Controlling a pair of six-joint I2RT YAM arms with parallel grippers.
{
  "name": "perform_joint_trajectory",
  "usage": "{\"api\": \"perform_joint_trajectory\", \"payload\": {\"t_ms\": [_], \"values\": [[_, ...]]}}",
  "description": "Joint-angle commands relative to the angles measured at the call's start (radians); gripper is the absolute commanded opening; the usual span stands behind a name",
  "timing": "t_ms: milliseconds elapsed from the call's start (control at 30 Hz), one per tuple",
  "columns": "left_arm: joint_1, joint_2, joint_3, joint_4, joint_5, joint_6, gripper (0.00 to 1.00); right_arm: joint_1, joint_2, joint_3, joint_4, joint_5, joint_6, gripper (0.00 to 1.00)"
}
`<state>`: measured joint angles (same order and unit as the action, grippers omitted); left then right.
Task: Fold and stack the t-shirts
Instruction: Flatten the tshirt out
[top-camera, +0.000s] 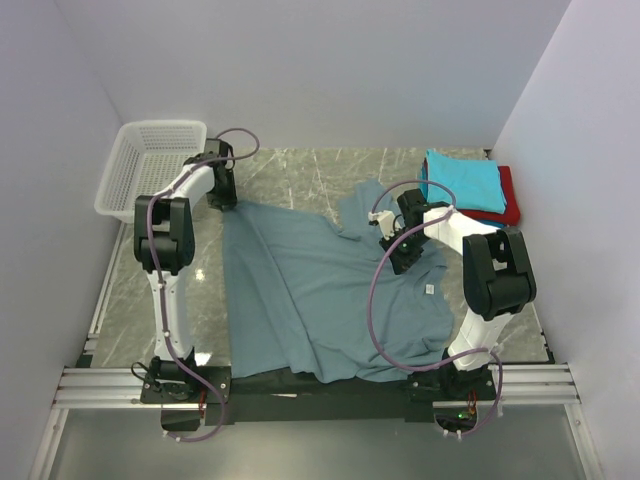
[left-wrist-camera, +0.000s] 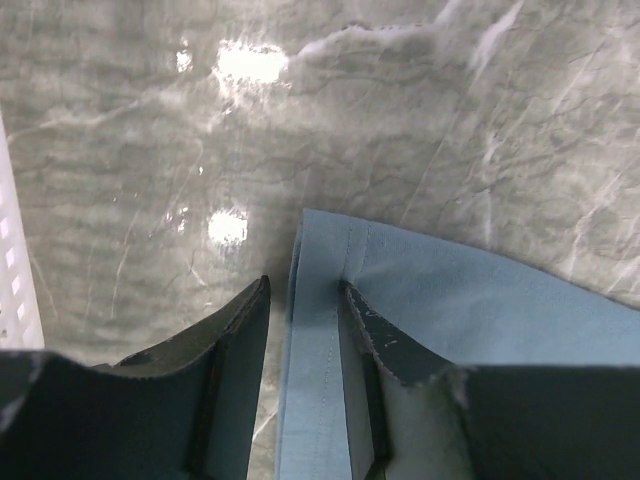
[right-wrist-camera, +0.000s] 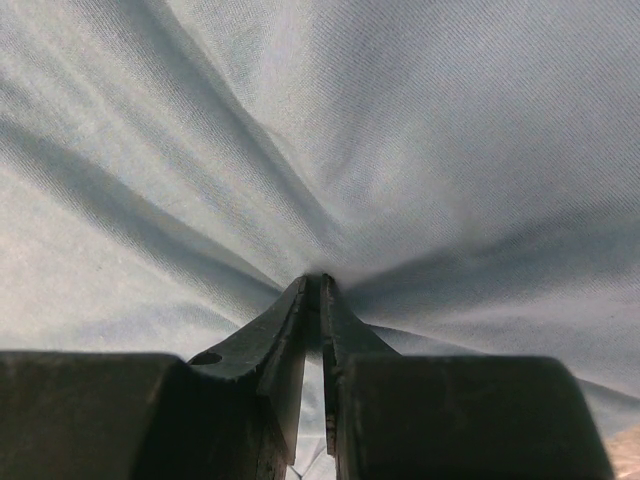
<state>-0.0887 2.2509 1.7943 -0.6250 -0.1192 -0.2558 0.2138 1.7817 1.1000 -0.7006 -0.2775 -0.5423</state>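
The marble table (top-camera: 300, 165) carries 1 big grey-blue tee (top-camera: 320, 290), spread mostly flat across the middle with creases running through it and its near edge hanging off the front. At the far right sits a folded stack, well apart from the tee's body: a turquoise shirt (top-camera: 462, 182) on a red shirt (top-camera: 508, 200). A white basket (top-camera: 150, 165) stands at the far left.

The right gripper (right-wrist-camera: 318, 280) is clenched on a pinch of the tee near the collar side, the cloth puckering into its tips. The left gripper (left-wrist-camera: 305, 285) is at the tee's far-left corner, jaws parted and straddling the stitched edge without yet clamping it.

This looks like the start of the 1st fold. Next, the left jaws need to close fully on that edge, then both arms should lift together and carry the cloth over evenly.
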Motion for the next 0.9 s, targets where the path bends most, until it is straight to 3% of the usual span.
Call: {"api": "perform_joint_trajectory", "payload": {"t_ms": [0,700,867], "values": [[0.006,0.045,0.039,-0.025,0.036,0.035,0.39,-0.017,0.013,-0.042,-0.011,0.040,-0.008,0.17],[0.020,-0.016,0.057,0.062,0.135,0.024,0.43,-0.019,0.033,-0.049,-0.010,0.032,-0.010,0.16],[0.026,0.027,0.114,0.019,0.122,0.032,0.42,-0.021,0.036,-0.046,-0.013,0.031,-0.010,0.16]]}}
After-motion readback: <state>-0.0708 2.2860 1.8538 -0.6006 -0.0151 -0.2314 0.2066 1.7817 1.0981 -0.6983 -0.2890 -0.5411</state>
